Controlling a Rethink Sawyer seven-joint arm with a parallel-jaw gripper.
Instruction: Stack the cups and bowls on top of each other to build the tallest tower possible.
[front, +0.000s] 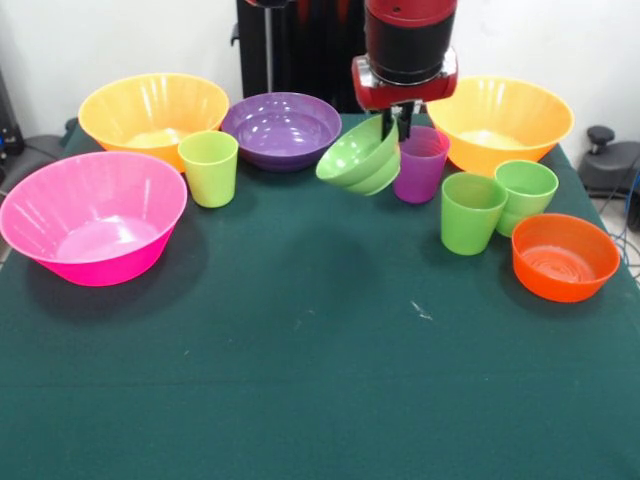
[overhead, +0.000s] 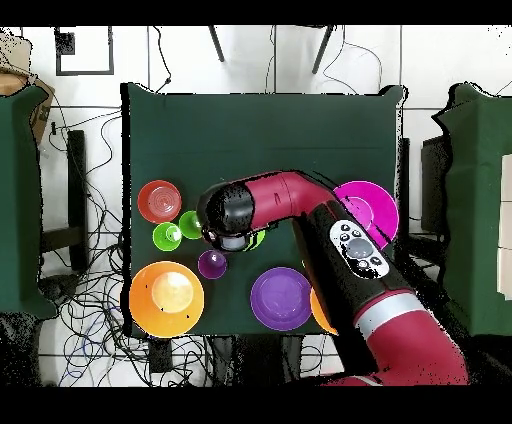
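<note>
My gripper is shut on the rim of the small green bowl, which hangs tilted above the table with its mouth turned to the left. Just right of it stands the translucent purple cup. Two green cups stand further right, beside the small orange bowl. The yellow-green cup is upright left of the purple bowl. In the overhead view the arm's head hides the gripper, and only a sliver of the green bowl shows.
Big orange-yellow bowls sit at the back left and the back right. The big pink bowl is at the left edge. The green cloth covers the whole table.
</note>
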